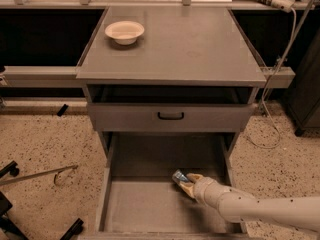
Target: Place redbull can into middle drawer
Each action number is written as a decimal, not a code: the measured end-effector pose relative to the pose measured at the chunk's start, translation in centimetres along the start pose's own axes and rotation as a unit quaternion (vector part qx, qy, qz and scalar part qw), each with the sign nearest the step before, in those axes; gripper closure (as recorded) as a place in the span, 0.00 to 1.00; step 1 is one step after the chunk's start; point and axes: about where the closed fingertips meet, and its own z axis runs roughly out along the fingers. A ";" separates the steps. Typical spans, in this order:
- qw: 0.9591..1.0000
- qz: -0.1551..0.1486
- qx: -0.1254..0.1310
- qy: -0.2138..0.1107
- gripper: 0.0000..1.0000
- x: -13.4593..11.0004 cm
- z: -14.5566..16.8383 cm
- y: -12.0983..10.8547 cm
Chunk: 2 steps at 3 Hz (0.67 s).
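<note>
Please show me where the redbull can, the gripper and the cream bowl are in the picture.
redbull can [178, 176]: camera view, on its silver side.
gripper [184, 184]: camera view, between its fingers, closed on the can, low in the middle drawer [140, 209].
cream bowl [124, 32]: camera view, on its inner hollow.
</note>
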 end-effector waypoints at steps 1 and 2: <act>1.000 0.000 0.000 0.000 0.81 0.0 0.0 0.0; 1.000 0.000 0.000 0.000 0.58 0.0 0.0 0.0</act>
